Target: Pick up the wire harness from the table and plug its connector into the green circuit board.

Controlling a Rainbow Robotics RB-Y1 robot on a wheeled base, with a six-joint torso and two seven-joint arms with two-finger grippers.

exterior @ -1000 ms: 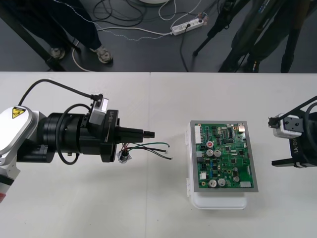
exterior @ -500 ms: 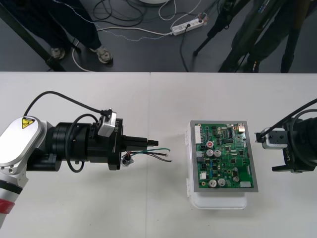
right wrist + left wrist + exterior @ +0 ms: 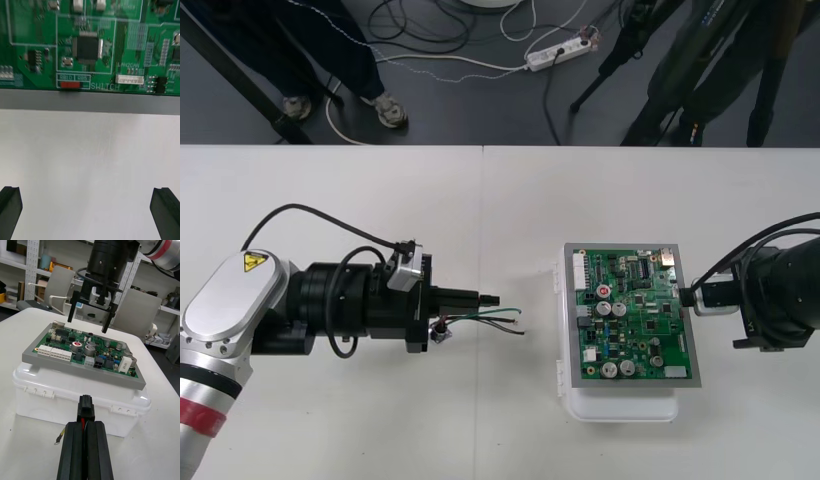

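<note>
My left gripper (image 3: 488,298) hovers over the table left of the green circuit board (image 3: 635,315), shut on the harness's black plug (image 3: 85,406). The plug sticks out past the fingertips and points at the white base (image 3: 71,390). Red, black and green wires (image 3: 498,318) trail beneath the fingers, and the round metal socket (image 3: 438,329) hangs by the wrist. My right gripper (image 3: 689,296) is at the board's right edge. Its fingers (image 3: 10,210) stand wide open, pointing down at the table. The right gripper (image 3: 87,325) appears open just off the board's right edge.
The board (image 3: 86,352) sits in a grey frame on top of the white base, which stands on the pale table (image 3: 380,420). Cables and a power strip (image 3: 560,50) lie on the dark floor beyond the table's far edge.
My left arm has shifted toward the table's near side with the harness, its fingers a little closer to the board. My right gripper has moved left to the board's right edge.
</note>
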